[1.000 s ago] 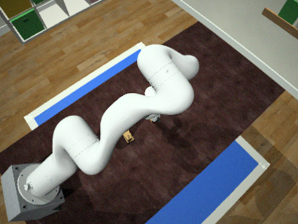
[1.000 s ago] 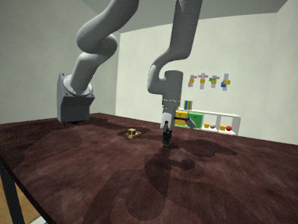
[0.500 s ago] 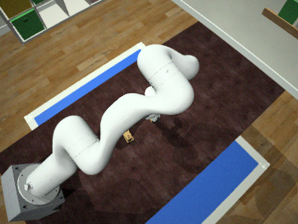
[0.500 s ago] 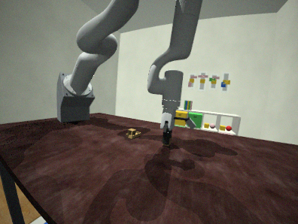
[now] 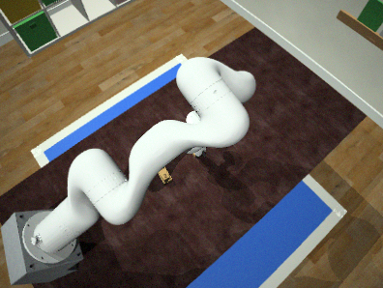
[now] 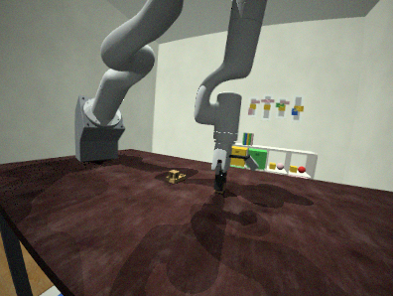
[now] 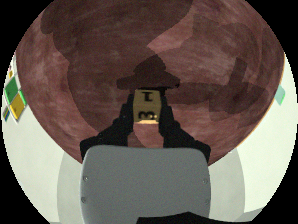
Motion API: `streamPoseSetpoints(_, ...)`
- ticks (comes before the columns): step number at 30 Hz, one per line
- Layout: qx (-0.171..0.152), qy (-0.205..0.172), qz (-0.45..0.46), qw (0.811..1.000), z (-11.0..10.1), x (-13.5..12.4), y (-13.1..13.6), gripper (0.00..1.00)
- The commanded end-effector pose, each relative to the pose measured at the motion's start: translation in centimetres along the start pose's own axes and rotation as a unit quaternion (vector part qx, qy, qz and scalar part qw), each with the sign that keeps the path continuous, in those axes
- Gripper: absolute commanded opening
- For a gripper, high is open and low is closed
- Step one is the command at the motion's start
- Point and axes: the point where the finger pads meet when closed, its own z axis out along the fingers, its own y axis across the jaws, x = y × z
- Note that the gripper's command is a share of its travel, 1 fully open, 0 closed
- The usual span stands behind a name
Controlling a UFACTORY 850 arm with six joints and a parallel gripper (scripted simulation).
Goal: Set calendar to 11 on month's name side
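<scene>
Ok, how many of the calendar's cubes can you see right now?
2. One cube is between the fingers of the gripper; the other cube is on the tray, on the table's robot-base side of the gripper.

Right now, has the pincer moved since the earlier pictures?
No, the pincer is in the same spot, right of the little wooden tray.
</scene>
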Motion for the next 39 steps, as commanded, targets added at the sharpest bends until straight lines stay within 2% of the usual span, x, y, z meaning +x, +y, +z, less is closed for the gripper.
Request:
streamPoseSetpoints(1,0.000,0.001,0.000,1.000,-0.04,0.06,0.00,0.29)
streamPoseSetpoints(11,0.000,0.001,0.000,1.000,-0.04,0.06,0.00,0.29)
streamPoseSetpoints(12,0.000,0.001,0.000,1.000,-0.04,0.06,0.00,0.33)
streamPoseSetpoints(17,0.000,0.001,0.000,1.000,-0.04,0.06,0.00,0.37)
streamPoseSetpoints(18,0.000,0.001,0.000,1.000,-0.04,0.06,0.00,0.41)
streamPoseSetpoints(22,0.000,0.001,0.000,1.000,-0.04,0.06,0.00,0.41)
streamPoseSetpoints(23,0.000,0.001,0.000,1.000,-0.04,0.06,0.00,0.45)
streamPoseSetpoints(25,0.000,0.001,0.000,1.000,-0.04,0.06,0.00,0.45)
streamPoseSetpoints(26,0.000,0.001,0.000,1.000,-0.04,0.06,0.00,0.49)
streamPoseSetpoints(39,0.000,0.001,0.000,1.000,-0.13,0.06,0.00,0.49)
